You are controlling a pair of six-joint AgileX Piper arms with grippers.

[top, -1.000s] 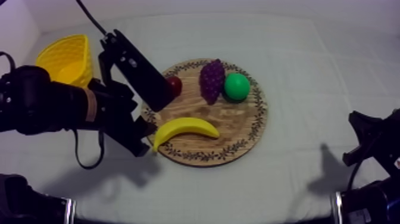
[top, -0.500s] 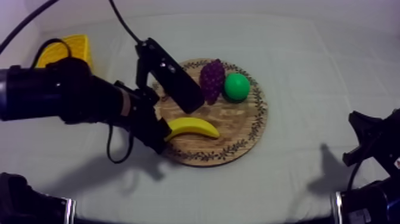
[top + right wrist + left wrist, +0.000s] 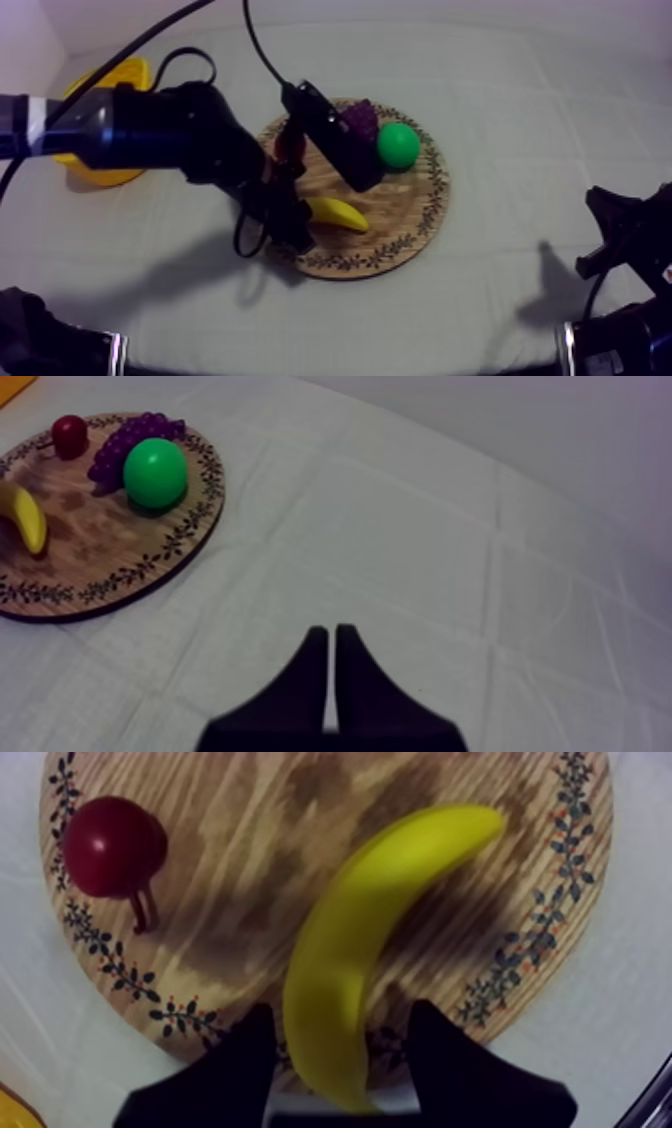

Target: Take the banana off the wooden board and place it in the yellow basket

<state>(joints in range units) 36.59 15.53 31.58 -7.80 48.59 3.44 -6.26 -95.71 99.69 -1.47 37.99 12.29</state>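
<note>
Left pincer [image 3: 343,1014] open, empty, astride banana [image 3: 365,927] end; off-centre grip risks banana pivoting or slipping out at lift

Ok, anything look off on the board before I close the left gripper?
Nothing stands out. The banana lies flat on the wooden board, one end inside the open left gripper. The small red fruit, grapes and green fruit sit on the board, nothing spilled onto the cloth. The right gripper is shut over cloth.
</note>
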